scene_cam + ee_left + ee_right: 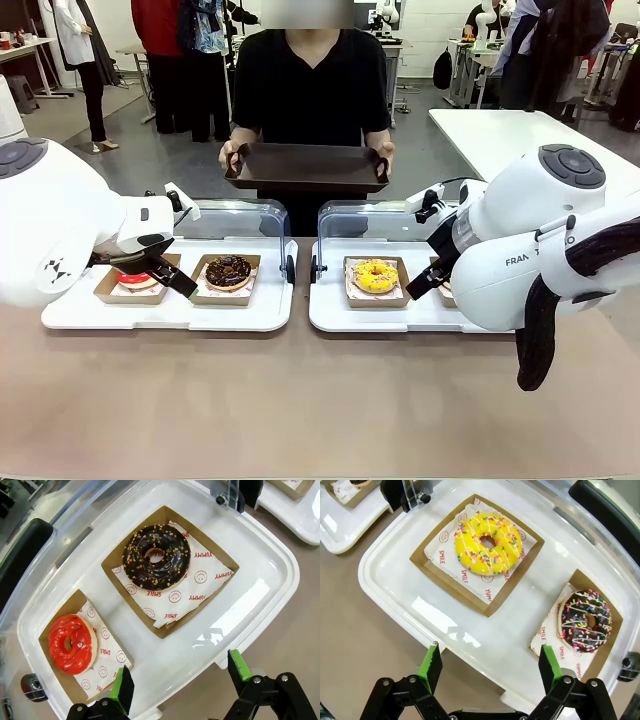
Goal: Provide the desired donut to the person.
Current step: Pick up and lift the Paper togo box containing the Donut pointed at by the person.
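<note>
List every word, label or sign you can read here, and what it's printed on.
"SMILE", "YUMMY": red print on the paper liner under the chocolate nut donut.
"SMILE": red donut's liner, beside the red donut.
"SMILE", "YUMM" (cut off): yellow donut's liner, under the yellow donut.
"SMILE": sprinkled donut's liner.
"FRAN" (cut off): right arm.
Liner print in the front view is too small to read.

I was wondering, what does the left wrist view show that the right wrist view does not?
Left wrist view: the left gripper, a red-glazed donut and a chocolate donut with nut crumbs.
Right wrist view: the right gripper, a yellow sprinkled donut and a chocolate donut with coloured sprinkles.
Shared: paper-lined brown boxes on a white tray, jaws open.
</note>
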Controlling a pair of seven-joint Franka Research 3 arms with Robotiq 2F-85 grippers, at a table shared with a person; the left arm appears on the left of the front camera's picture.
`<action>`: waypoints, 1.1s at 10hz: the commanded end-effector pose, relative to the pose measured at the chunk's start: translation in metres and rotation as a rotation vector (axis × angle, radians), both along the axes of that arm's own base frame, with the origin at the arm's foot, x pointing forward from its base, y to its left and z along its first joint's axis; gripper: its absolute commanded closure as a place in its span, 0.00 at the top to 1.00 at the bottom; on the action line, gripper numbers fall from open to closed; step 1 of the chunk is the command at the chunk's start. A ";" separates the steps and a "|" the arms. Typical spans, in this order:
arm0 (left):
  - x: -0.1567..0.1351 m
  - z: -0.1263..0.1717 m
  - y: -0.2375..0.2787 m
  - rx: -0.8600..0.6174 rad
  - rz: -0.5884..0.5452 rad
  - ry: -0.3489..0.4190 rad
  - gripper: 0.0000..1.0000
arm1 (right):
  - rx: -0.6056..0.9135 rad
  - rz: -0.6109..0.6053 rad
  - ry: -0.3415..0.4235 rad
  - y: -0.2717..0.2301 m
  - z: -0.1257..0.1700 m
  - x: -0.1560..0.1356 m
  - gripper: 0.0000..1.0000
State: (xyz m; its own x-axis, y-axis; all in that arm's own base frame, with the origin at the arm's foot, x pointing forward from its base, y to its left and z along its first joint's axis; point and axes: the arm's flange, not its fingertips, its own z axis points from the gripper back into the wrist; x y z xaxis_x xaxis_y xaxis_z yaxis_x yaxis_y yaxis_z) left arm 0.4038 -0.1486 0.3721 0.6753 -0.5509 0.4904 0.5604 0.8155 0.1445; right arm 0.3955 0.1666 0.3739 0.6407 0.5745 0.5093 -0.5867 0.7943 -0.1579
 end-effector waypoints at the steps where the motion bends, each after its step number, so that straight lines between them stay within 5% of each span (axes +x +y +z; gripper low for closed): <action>1: 0.000 0.000 0.000 0.000 0.000 0.000 1.00 | 0.000 0.000 0.000 0.000 0.000 0.000 1.00; 3: 0.000 0.000 0.000 0.000 0.000 0.000 1.00 | 0.000 0.000 0.000 0.000 0.000 0.000 1.00; 4: 0.000 0.000 0.000 0.000 0.000 0.000 1.00 | 0.020 0.002 -0.021 -0.004 0.029 -0.008 1.00; 8: -0.037 0.135 0.015 0.056 -0.107 -0.118 1.00 | -0.010 0.016 -0.054 -0.025 0.162 -0.046 1.00; 11: -0.071 0.181 0.012 0.077 -0.141 -0.182 1.00 | -0.041 0.060 -0.025 -0.028 0.204 -0.065 1.00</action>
State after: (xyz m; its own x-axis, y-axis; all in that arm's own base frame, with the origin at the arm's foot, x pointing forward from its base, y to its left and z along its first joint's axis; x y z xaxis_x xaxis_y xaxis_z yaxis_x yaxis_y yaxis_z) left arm 0.3363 -0.1323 0.5563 0.5096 -0.6451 0.5693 0.6153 0.7358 0.2830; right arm 0.3238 0.1378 0.5847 0.6065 0.5854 0.5380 -0.5887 0.7855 -0.1910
